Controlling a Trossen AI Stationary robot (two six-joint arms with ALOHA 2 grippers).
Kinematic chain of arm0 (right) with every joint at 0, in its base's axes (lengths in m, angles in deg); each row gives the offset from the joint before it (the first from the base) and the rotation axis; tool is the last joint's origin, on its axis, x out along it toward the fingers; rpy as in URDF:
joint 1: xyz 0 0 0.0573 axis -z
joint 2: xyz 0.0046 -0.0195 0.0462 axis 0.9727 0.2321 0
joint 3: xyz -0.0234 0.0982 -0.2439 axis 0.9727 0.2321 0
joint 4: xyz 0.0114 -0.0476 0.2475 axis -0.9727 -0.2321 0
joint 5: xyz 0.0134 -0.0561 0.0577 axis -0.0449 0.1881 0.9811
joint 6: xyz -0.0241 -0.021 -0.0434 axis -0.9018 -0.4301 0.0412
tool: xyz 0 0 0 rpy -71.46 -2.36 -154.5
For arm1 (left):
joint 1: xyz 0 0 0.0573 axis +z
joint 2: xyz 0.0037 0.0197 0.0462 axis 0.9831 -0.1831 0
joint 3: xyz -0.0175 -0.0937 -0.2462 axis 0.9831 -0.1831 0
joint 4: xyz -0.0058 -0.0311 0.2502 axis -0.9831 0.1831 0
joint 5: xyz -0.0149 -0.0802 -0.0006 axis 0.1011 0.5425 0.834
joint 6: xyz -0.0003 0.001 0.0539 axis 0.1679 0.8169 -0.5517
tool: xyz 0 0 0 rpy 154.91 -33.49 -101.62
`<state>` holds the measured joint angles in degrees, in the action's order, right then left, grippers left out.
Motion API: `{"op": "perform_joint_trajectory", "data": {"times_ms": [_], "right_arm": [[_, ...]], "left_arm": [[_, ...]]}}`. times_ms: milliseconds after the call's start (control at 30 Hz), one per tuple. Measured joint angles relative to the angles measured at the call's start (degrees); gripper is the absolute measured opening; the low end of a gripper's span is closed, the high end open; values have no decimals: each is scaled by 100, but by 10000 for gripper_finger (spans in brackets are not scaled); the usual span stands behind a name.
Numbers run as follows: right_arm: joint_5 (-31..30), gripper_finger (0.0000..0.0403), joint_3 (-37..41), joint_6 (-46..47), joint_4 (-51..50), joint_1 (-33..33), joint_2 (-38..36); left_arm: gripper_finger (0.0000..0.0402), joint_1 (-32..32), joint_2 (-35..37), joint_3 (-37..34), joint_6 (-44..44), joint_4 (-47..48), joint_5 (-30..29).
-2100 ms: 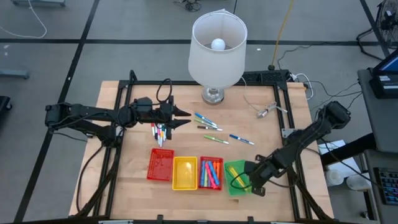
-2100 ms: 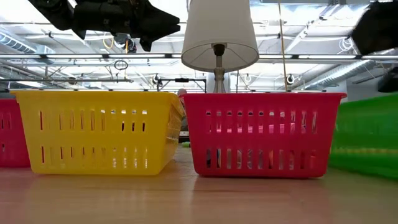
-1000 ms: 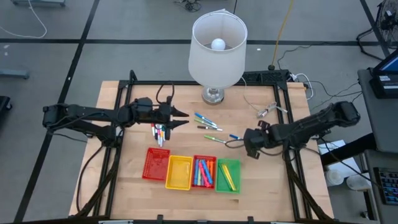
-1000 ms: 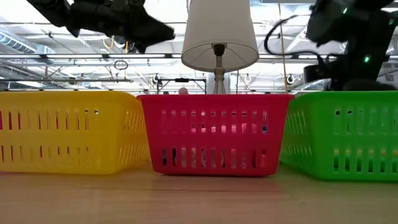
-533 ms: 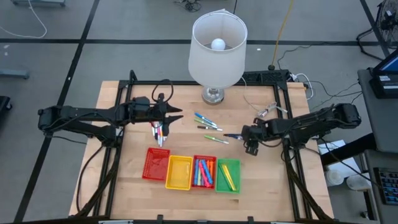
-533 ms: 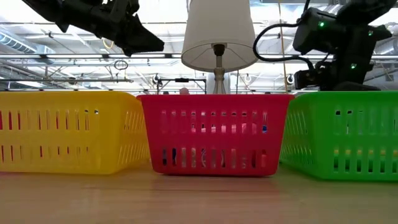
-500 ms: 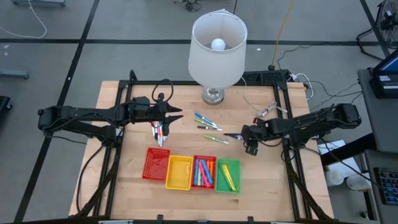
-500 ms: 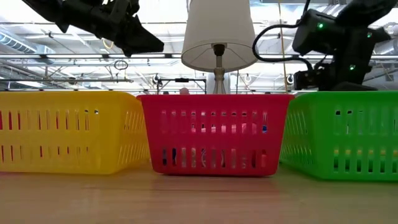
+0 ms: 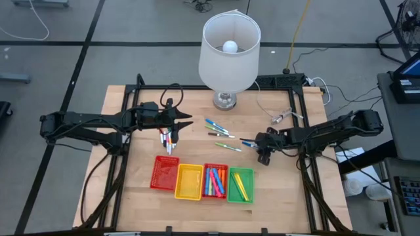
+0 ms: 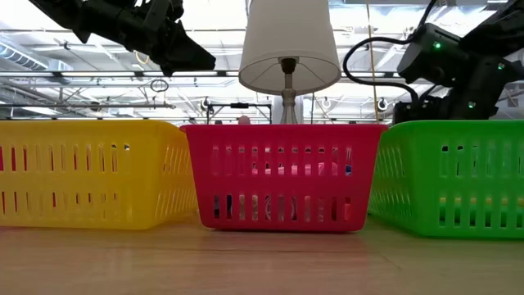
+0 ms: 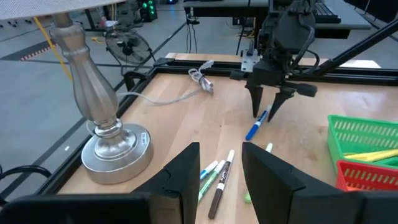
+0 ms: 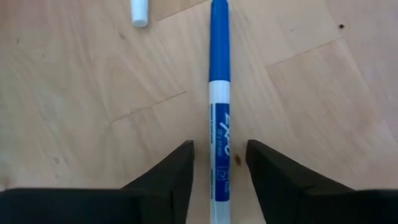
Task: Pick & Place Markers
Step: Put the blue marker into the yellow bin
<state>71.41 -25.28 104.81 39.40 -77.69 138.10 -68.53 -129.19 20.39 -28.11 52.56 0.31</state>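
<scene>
Loose markers lie on the wooden table: a heap (image 9: 168, 139) at the left and a few (image 9: 216, 126) in the middle. A white marker with a blue cap (image 12: 219, 99) lies flat between the fingers of my right gripper (image 12: 219, 147). That gripper (image 9: 258, 144) is open and points down. One finger (image 11: 255, 102) stands on each side of the marker (image 11: 256, 124), and neither touches it. My left gripper (image 9: 186, 122) hangs open above the table near the heap, with nothing between its fingers (image 11: 186, 165).
Four mesh trays stand in a row near the front: red (image 9: 165, 172), yellow (image 9: 188, 181), a red one (image 9: 215, 181) with coloured markers and a green one (image 9: 240, 185) with yellow ones. A lamp (image 9: 230, 52) stands at the far middle. A cable (image 9: 282, 117) lies at the far right.
My right gripper has moved a fair way toward the table's far edge and now stands over the blue-capped marker. My left gripper has drawn back slightly toward the table's left edge and tipped downward. The loose markers have stayed where they were, but the trays have shifted a little to the left.
</scene>
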Motion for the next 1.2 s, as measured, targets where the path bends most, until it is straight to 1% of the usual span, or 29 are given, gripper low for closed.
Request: {"op": "perform_joint_trajectory", "data": {"times_ms": [100, 267, 333, 533, 700, 767, 833, 933, 1033, 1100, 1200], "right_arm": [[-121, 107, 64, 94, -17, -10, 9], [-120, 30, 70, 176, 15, -10, 17], [-121, 15, 72, 184, -5, -10, 19], [-120, 28, 70, 336, 155, -10, -19], [-117, 15, -105, 233, 276, -10, -313], [-235, 15, -219, 103, 315, -10, -485], [-427, 17, -376, -44, 485, -10, -692], [-555, 18, -399, -353, 926, -10, -847], [-560, 18, -411, -701, 1722, -10, -933], [-557, 18, -411, -964, 2150, -10, -944], [-570, 18, -411, -1451, 2934, -10, -939]], "left_arm": [[124, -1, 0, 0, 43, -2, 0], [124, 0, 0, 0, 145, -5, -1], [124, 0, 0, 0, 147, -5, 0], [124, -1, 0, 0, 161, -7, 0], [124, -2, -113, 0, 402, -41, 2], [124, -2, -224, -4, 439, -24, 29], [124, -2, -386, -4, 433, -209, 37], [124, -2, -697, -4, 443, -651, 70], [124, -21, -998, -4, 276, -1226, 148], [124, -65, -1177, -4, 101, -1595, 267], [124, -178, -1467, -3, -118, -2292, 614]]}}
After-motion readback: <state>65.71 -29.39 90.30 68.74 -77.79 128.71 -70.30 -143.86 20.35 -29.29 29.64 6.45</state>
